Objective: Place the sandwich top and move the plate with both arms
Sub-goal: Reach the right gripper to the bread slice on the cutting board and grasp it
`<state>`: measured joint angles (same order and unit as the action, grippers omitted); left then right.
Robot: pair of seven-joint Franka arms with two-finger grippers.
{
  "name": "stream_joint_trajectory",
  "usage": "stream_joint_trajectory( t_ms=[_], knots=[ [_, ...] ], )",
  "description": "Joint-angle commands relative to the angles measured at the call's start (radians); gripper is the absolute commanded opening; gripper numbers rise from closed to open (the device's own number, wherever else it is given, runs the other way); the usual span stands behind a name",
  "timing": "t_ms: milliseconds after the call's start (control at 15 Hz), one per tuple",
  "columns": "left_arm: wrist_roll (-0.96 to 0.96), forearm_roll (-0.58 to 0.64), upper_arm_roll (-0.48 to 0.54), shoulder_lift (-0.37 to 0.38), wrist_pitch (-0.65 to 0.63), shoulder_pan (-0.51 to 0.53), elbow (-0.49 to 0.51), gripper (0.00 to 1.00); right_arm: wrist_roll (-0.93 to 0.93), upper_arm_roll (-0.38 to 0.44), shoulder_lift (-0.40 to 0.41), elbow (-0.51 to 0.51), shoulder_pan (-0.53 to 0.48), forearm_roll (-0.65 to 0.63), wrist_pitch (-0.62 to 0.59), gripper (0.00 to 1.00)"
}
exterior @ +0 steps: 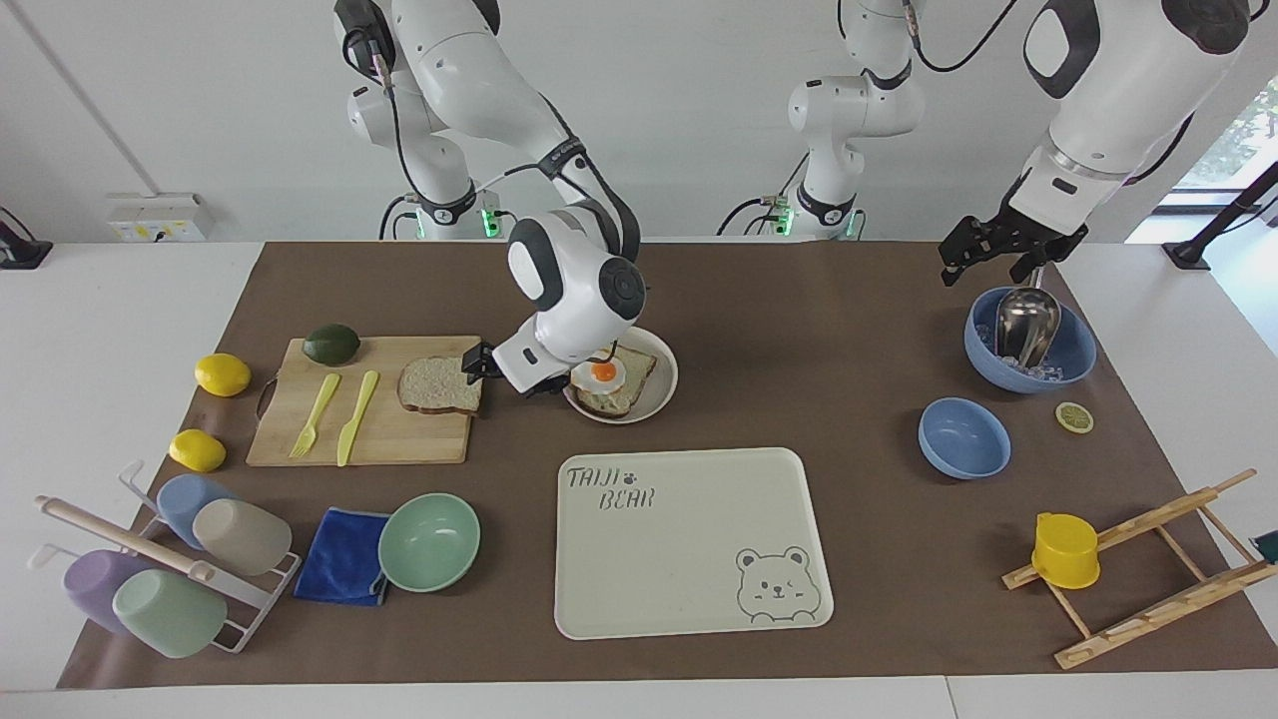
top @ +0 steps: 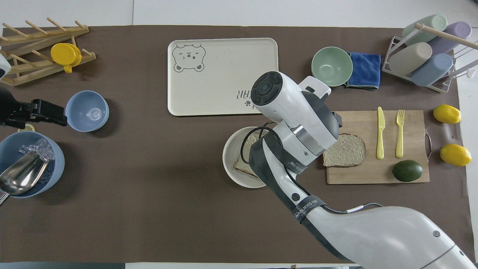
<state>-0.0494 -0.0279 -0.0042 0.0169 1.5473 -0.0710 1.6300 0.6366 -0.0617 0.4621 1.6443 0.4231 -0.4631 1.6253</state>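
The sandwich top [exterior: 439,384] is a bread slice lying flat on the wooden cutting board [exterior: 399,439], at the board's end toward the plate; it also shows in the overhead view [top: 347,151]. The plate [exterior: 661,391] holds a toast slice with a fried egg [exterior: 604,372]. My right gripper [exterior: 489,374] is low between the board and the plate, at the bread's edge; whether it touches the bread I cannot tell. In the overhead view my right arm [top: 295,123] covers the egg and part of the plate [top: 231,164]. My left gripper [exterior: 988,272] waits, open and empty, over the ice bowl [exterior: 1073,364].
A cream bear tray [exterior: 689,539] lies farther from the robots than the plate. An avocado [exterior: 331,343], a fork and a knife lie on the board. A mint bowl [exterior: 429,539], a blue cloth, a cup rack and two lemons are toward the right arm's end. A small blue bowl [exterior: 963,437] and a wooden rack are toward the left arm's end.
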Motion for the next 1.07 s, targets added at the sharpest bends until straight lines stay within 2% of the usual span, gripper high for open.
stream_joint_trajectory(
  t_ms=[0,267,800,1000],
  knots=[
    [0.002,0.01,0.0,0.021,0.01,-0.001,0.022,1.0,0.018,-0.007,-0.037,0.075,-0.046,-0.003,0.053,1.0],
    [0.002,0.01,0.0,0.021,0.01,-0.001,0.022,1.0,0.069,-0.007,-0.068,0.187,-0.07,0.015,0.145,1.0],
    [0.0,0.01,0.001,0.023,0.01,0.005,0.022,1.0,0.077,-0.007,-0.086,0.252,-0.081,0.035,0.171,1.0],
    [0.0,0.01,0.001,0.021,0.013,0.005,0.022,1.0,0.077,-0.007,-0.091,0.256,-0.08,0.034,0.16,0.89]
  ],
)
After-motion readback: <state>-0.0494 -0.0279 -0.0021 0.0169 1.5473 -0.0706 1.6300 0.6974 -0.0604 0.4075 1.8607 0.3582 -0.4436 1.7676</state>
